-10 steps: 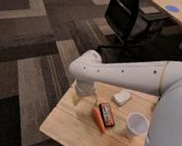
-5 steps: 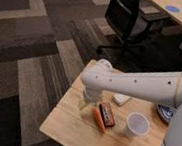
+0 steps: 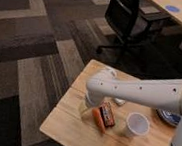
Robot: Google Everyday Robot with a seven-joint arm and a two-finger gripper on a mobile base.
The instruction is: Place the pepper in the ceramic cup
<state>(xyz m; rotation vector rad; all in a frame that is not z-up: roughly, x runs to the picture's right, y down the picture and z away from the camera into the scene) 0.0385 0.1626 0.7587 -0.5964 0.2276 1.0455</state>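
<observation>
Pepper (image 3: 98, 120): a slim, tapered orange-red vegetable, lying flat on the wood in the lower middle of the frame, its length running diagonally and its thin end pointing toward the bottom edge.
Dark bar (image 3: 108, 113): a flat rectangular packet with a red stripe, lying just beside the pepper on its right and parallel to it; whether the two are touching cannot be told.
Cup (image 3: 137, 125): a plain white round ceramic cup with a slightly tapered wall, standing upright with its mouth open to the camera, right of the bar and apart from it.
Gripper (image 3: 88, 106): hanging below the rounded end of the arm, just left of the pepper's upper end and low over the table; whether it is open or closed cannot be told, and it is not visibly holding the pepper.
Arm (image 3: 142, 92): a smooth white tube with small dark dots, reaching in from the right edge across the middle of the table.
Flat white object (image 3: 118, 101): rounded, peeking out under the arm, above the bar.
Dish (image 3: 168, 117): bluish and round, sitting at the right, partly hidden by the arm.
Table (image 3: 67, 125): light wood with visible grain and a squared edge.
Chair (image 3: 127, 17): a black office chair, standing at the upper middle.
Carpet (image 3: 31, 54): grey and brown striped panels, filling the left half.
</observation>
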